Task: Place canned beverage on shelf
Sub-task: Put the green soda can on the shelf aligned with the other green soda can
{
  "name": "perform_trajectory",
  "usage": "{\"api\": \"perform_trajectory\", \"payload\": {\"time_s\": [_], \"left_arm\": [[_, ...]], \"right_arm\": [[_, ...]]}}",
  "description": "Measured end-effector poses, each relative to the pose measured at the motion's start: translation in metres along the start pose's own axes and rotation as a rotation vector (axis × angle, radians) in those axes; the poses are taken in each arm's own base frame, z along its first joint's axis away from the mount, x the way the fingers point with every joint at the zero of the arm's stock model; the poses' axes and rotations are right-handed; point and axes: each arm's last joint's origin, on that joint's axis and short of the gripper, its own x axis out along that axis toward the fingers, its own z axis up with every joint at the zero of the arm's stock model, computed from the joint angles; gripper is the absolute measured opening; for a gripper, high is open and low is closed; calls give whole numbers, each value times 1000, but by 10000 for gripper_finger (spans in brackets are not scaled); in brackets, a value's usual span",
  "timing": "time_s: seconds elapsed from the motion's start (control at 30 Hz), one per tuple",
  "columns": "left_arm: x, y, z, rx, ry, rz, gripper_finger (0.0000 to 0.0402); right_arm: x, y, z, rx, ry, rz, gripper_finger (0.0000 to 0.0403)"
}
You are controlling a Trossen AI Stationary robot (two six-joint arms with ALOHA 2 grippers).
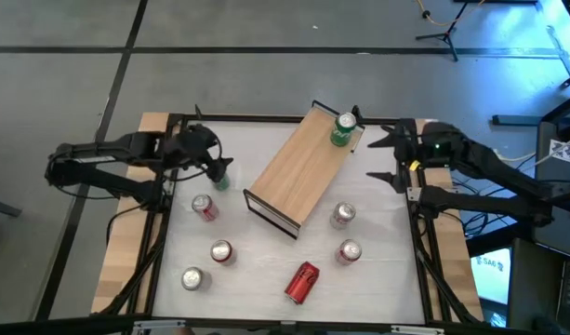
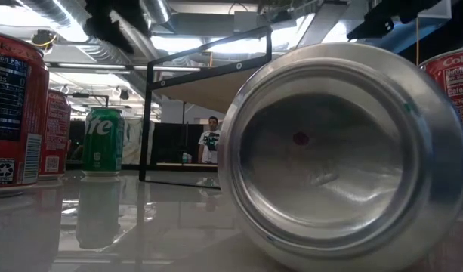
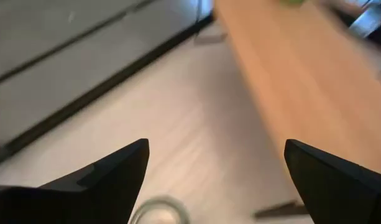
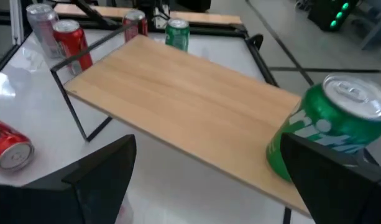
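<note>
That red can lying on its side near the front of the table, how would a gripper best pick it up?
Judging by its pose, grip the red can across the middle of its rounded body, coming straight down from above, fingers straddling its sides, not its ends.

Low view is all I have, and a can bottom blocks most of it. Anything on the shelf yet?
Observer: Yes. One green can stands upright on the shelf, at the end nearest the right arm.
Operator: Is the right arm holding it?
Observer: No. The right pincer is open, just off that end and clear of the can.
Operator: And the left?
Observer: The left pincer is open well above a second green can that stands on the table.
</note>
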Motion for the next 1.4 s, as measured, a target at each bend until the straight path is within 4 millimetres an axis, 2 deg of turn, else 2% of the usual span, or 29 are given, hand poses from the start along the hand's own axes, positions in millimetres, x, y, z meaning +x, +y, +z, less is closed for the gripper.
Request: {"api": "perform_trajectory", "payload": {"time_s": [0.23, 0.47, 0.63, 0.9, 1.17, 1.4], "left_arm": [[23, 14, -4, -35, 217, 105, 364], [46, 23, -2, -39, 354, 118, 364], [57, 26, -3, 18, 437, 103, 364], [65, 32, -3, 114, 493, 96, 364], [65, 31, -8, 131, 536, 74, 364], [69, 28, -17, 181, 567, 64, 364]], "right_arm": [[9, 3, -10, 11, 13, 95, 392], [17, 7, -19, 48, 6, 215, 392], [24, 10, -35, 112, 29, 235, 392], [30, 15, -62, 230, -14, 225, 392], [25, 18, -71, 265, -90, 211, 392], [33, 18, -80, 265, -170, 205, 392]]}}
